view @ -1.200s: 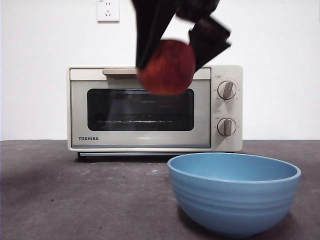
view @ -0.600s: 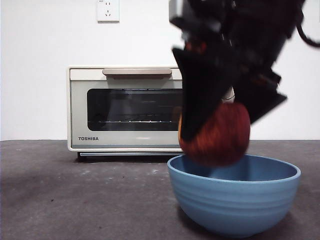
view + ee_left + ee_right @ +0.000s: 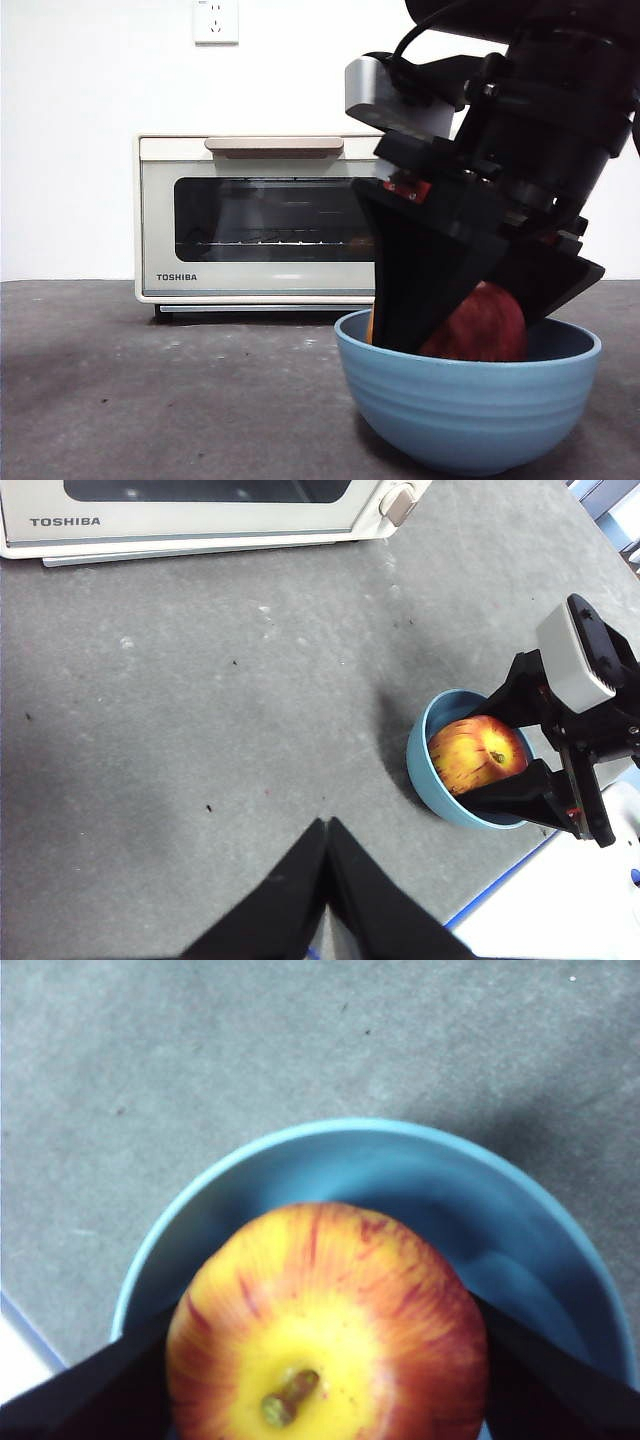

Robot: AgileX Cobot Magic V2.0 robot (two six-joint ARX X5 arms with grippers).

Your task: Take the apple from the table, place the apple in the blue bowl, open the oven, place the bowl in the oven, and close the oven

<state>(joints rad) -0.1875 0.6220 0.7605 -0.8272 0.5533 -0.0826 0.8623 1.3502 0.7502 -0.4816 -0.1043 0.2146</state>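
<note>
Overall: two-arm rig at a table, recorded as seen.
Surface: the table point(image 3: 150, 390) is dark grey, matte and faintly speckled, with small pale flecks in front of the oven point(image 3: 260, 220).
Room: a plain white wall stands behind the oven; a white wall socket point(image 3: 216, 20) sits above the oven's left end.
Oven: cream-white, door shut, beige bar handle point(image 3: 273, 146) along the top of the door, brand lettering at lower left.
Bowl: the blue bowl point(image 3: 470, 400) stands on the table in front of the oven's right end, well apart from it.
Apple: the apple point(image 3: 325, 1325) is inside the bowl, stem end up, its top showing above the rim in the front view.
Right gripper: the right gripper point(image 3: 470, 325) reaches down into the bowl, one black jaw on each side of the apple and pressed against it; whether the apple rests on the bowl floor cannot be told.
Left gripper: the left gripper point(image 3: 326, 825) hangs above bare table, jaws pressed together, holding nothing, apart from the bowl.
Edges: the left wrist view shows the table's blue edge strip point(image 3: 500, 880) just beside the bowl.
Open room: a broad stretch of bare table lies between oven, bowl and left gripper.
View differences: only the wrist views show the table edge; only the right wrist view shows the apple's yellow crown and stem plainly; only the front view shows wall and socket.
</note>
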